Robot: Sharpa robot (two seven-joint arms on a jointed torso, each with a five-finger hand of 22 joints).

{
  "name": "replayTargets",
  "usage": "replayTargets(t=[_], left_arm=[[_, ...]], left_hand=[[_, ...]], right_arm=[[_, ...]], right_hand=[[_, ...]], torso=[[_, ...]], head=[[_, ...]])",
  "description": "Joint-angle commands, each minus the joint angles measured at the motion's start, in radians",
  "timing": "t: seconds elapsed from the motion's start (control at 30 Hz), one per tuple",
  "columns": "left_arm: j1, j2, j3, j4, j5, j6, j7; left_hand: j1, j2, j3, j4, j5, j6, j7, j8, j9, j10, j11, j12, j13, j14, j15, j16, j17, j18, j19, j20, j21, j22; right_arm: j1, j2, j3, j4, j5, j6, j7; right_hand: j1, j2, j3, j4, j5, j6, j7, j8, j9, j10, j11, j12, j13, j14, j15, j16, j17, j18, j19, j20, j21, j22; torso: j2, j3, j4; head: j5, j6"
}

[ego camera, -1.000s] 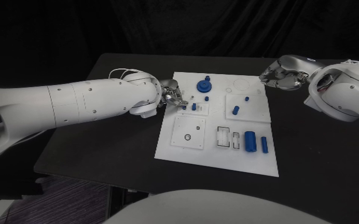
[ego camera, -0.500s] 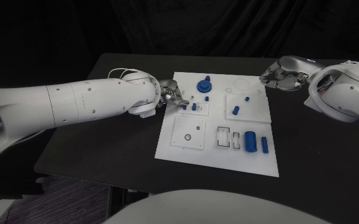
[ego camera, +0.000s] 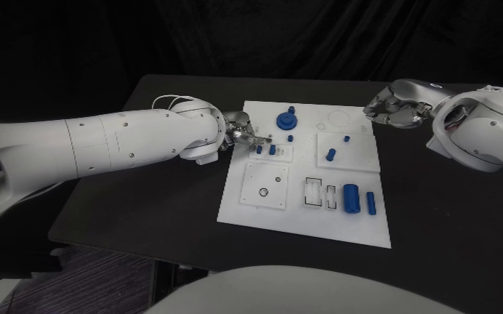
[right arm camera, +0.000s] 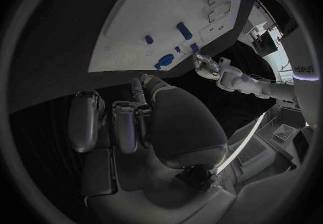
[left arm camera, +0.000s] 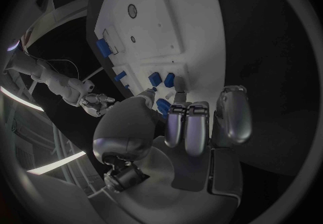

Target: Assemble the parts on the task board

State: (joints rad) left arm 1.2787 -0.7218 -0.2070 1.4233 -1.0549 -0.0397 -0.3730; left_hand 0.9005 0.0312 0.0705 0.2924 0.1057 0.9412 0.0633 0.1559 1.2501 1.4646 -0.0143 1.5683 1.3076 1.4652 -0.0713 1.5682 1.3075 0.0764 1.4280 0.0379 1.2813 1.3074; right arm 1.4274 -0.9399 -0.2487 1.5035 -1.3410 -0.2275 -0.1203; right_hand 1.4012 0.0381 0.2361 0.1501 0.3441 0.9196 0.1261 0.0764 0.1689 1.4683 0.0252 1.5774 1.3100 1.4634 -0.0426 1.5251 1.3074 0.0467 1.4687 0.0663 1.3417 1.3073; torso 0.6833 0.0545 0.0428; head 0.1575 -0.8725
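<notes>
1. The task board (ego camera: 304, 216) is lying in the middle of the black table (ego camera: 137, 198), with its long side running away from the robot.
2. The left hand (ego camera: 243, 137) is reaching over the left edge of the board, at its far half. Its fingers (left arm camera: 176, 121) are lying close together and pointing at two small blue pegs (ego camera: 265, 150), which are standing side by side just beyond the fingertips. I cannot tell if the fingertips are touching a peg or holding anything.
3. The right hand (ego camera: 395, 110) is hanging above the table, just beside the far right corner of the board. Its fingers (right arm camera: 128, 124) are curled in, and nothing is visible between them.
4. A round blue part (ego camera: 285, 120) with a wide, low hub on top is standing near the far edge of the board.
5. A short blue piece (ego camera: 330, 155) is sitting in the right middle field of the board.
6. A thick blue cylinder (ego camera: 350, 197) and a thinner blue rod (ego camera: 370, 203) are lying side by side near the right edge, at the near half.
</notes>
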Motion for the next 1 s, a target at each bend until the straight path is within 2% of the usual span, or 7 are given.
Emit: replayTargets(t=[0.03,0.37,0.6,0.77,0.93,0.97,1.0], left_arm=[[-0.006,0.002,-0.005,-0.006,0.001,0.025,-0.009],[-0.007,-0.004,-0.005,-0.001,-0.009,-0.085,0.070],[-0.005,-0.021,-0.005,0.018,-0.127,-0.307,0.212],[0.015,-0.021,-0.005,0.020,-0.253,-0.433,0.307],[0.039,-0.007,-0.005,-0.006,-0.336,-0.483,0.437],[0.042,-0.003,-0.005,-0.013,-0.343,-0.467,0.463],[0.044,0.004,-0.005,-0.024,-0.349,-0.440,0.497]], left_hand=[[-0.013,0.003,-0.009,0.000,-0.007,-0.004,0.002,-0.003,-0.003,0.106,0.006,0.003,0.263,0.106,0.007,0.003,0.263,-0.001,-0.001,0.008,-0.007,0.103],[-0.039,0.063,-0.058,0.000,0.039,0.022,-0.004,0.010,-0.007,0.106,0.001,0.003,0.263,0.106,0.004,0.003,0.263,-0.004,0.007,0.007,0.003,0.114],[0.065,0.065,-0.083,-0.002,0.151,0.036,-0.021,0.061,0.028,0.106,-0.014,0.003,0.263,0.106,-0.009,0.003,0.263,-0.010,0.025,-0.005,0.029,0.133],[0.138,0.045,-0.090,-0.003,0.161,0.022,-0.023,0.071,0.036,0.106,-0.015,0.003,0.263,0.106,-0.010,0.003,0.263,-0.011,0.025,-0.008,0.028,0.137],[0.281,0.022,-0.087,-0.001,0.160,-0.105,0.024,0.036,0.025,0.038,0.027,-0.066,0.215,0.087,0.031,-0.020,0.235,0.004,-0.048,0.024,-0.067,0.112],[0.301,0.023,-0.083,-0.002,0.159,-0.143,0.034,0.025,0.022,-0.006,0.033,-0.104,0.191,0.063,0.036,-0.044,0.206,0.007,-0.068,0.032,-0.086,0.109],[0.365,0.028,-0.062,-0.007,0.154,-0.206,0.044,0.022,0.031,-0.158,0.051,-0.222,0.124,-0.033,0.057,-0.120,0.124,0.021,-0.157,0.046,-0.180,0.087]], right_arm=[[-0.002,0.000,0.001,0.000,-0.002,0.008,-0.012],[-0.003,-0.002,0.001,0.001,-0.002,0.008,-0.013],[-0.003,-0.010,0.001,0.005,-0.002,-0.002,-0.010],[-0.003,-0.017,0.001,0.012,-0.002,-0.029,-0.001],[-0.003,-0.022,0.001,0.014,-0.002,-0.039,0.003],[-0.003,-0.022,0.001,0.013,-0.002,-0.039,0.003],[-0.003,-0.022,0.001,0.013,-0.002,-0.039,0.004]], right_hand=[[0.003,-0.001,0.006,0.002,0.004,0.005,0.000,-0.004,-0.002,0.102,0.008,-0.007,0.261,0.093,0.007,-0.004,0.221,0.007,-0.001,0.006,-0.004,0.192],[0.003,-0.001,0.006,0.002,0.004,0.005,0.000,-0.004,-0.002,0.102,0.008,-0.007,0.261,0.093,0.007,-0.004,0.221,0.007,-0.001,0.006,-0.004,0.192],[0.003,-0.001,0.006,0.002,0.004,0.005,0.000,-0.004,-0.002,0.102,0.008,-0.007,0.261,0.093,0.007,-0.004,0.221,0.007,-0.001,0.006,-0.004,0.192],[0.001,-0.001,0.008,0.001,0.005,0.006,0.000,-0.004,-0.002,0.102,0.008,-0.007,0.261,0.093,0.008,-0.004,0.221,0.007,-0.001,0.006,-0.004,0.192],[0.001,-0.001,0.008,0.001,0.005,0.006,0.000,-0.004,-0.002,0.102,0.008,-0.007,0.261,0.093,0.008,-0.004,0.221,0.007,-0.001,0.006,-0.004,0.192],[0.001,-0.001,0.008,0.001,0.006,0.006,0.000,-0.004,-0.001,0.102,0.008,-0.007,0.261,0.093,0.008,-0.003,0.222,0.007,-0.001,0.007,-0.003,0.193],[0.001,-0.001,0.008,0.001,0.006,0.006,0.000,-0.004,-0.001,0.102,0.008,-0.007,0.261,0.093,0.008,-0.003,0.222,0.007,-0.001,0.007,-0.003,0.193]], torso=[[0.001,0.0001,-0.0001],[0.000,0.0002,0.0002],[0.000,0.0002,0.0002],[0.001,0.0002,0.0003],[0.000,-0.0004,0.0001],[0.000,0.0001,0.0000],[0.000,0.0003,0.0000]], head=[[0.001,0.000],[0.003,0.000],[-0.003,0.000],[-0.005,0.000],[-0.004,0.000],[-0.003,0.000],[-0.003,0.000]])
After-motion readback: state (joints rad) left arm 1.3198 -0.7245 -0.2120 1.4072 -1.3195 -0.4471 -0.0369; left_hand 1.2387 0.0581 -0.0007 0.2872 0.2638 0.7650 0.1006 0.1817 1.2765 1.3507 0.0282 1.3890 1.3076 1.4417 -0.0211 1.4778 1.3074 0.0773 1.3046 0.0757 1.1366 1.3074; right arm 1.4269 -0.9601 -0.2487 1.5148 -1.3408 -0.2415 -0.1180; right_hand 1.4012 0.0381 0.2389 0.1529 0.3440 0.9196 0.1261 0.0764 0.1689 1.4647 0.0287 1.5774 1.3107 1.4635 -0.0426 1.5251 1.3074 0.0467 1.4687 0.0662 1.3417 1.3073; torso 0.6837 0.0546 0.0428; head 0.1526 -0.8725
